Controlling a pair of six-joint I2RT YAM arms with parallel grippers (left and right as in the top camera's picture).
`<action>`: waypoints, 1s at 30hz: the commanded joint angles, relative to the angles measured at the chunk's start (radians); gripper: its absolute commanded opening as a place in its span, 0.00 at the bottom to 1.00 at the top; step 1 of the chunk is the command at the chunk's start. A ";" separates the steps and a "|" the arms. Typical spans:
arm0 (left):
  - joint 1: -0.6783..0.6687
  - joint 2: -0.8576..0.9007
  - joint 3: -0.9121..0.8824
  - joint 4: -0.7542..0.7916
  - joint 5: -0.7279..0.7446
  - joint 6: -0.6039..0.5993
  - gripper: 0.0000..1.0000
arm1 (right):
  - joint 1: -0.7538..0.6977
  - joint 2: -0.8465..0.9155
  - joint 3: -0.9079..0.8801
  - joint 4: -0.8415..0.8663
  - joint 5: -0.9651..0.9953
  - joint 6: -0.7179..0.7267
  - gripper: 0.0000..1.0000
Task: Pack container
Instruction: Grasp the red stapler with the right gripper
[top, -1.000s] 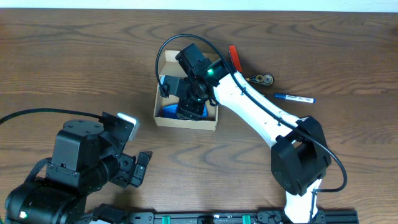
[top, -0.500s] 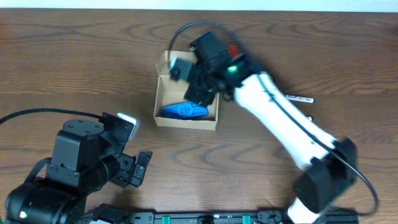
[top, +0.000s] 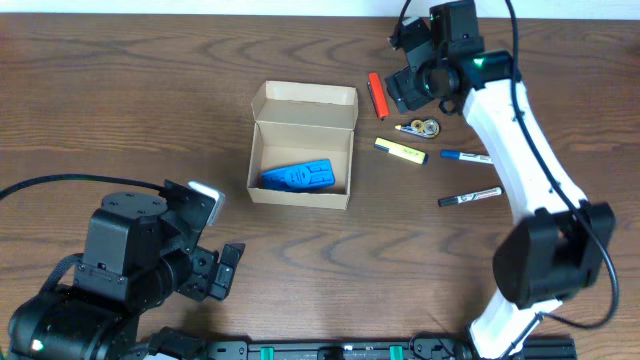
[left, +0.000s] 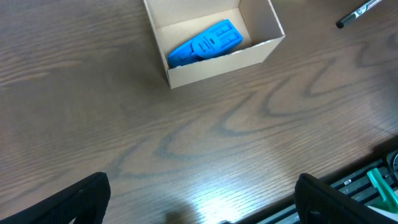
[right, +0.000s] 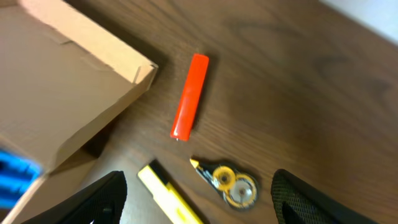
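Lower left of the overhead view: the left gripper (left: 202, 180), fingers spread wide with nothing between them, above bare wooden table (top: 120, 90).

Just left of centre: the container (top: 298, 196), upright on the table, flap lid folded back toward the top edge of the frame. Holds one blue plastic item (top: 297, 177), lying flat along its near wall.

Right of the box, apart from it: a red marker (top: 377, 96); below that a yellow highlighter (top: 400, 150); beside these a small correction-tape roller (top: 424, 127).

Upper right, above the red marker and the roller: the right gripper (right: 199, 176), fingers parted and empty, touching none of the items.

Further right: a blue pen (top: 465, 156), and lower down a black marker (top: 470, 197), both flat on the wood.
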 joint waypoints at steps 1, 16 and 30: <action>0.003 0.001 0.014 -0.003 0.011 0.006 0.95 | 0.003 0.082 -0.002 0.040 -0.005 0.088 0.77; 0.003 0.001 0.014 -0.003 0.011 0.006 0.95 | 0.016 0.325 -0.002 0.219 -0.031 0.119 0.73; 0.003 0.001 0.014 -0.003 0.011 0.006 0.95 | 0.030 0.421 -0.002 0.309 -0.031 0.135 0.62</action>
